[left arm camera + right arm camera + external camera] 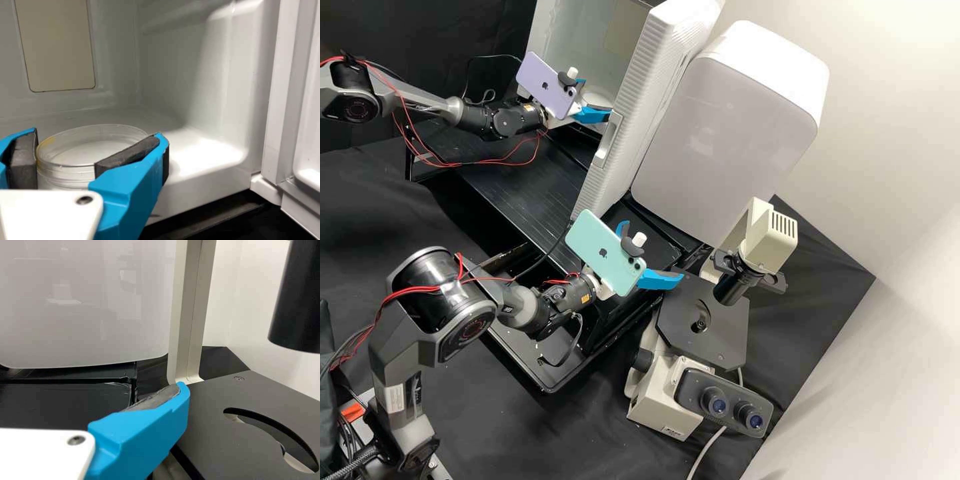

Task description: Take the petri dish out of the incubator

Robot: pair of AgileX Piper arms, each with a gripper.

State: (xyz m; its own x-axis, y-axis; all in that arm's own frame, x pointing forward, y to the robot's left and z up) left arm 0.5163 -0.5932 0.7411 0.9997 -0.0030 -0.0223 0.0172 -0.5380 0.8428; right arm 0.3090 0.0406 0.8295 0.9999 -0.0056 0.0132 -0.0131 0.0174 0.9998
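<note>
Your left hand (94, 139) grips the dish (80, 156) on the incubator (210, 100) floor, near its front edge; pull straight back out.

Clear incubator (587, 47) mouth (door (640, 100) alongside)

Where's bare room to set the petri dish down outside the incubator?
Bare: the black platform between the left arm and the incubator door. The microscope stage is flat but has an opening. Also bare: the platform's near end, under the right gripper.
</note>
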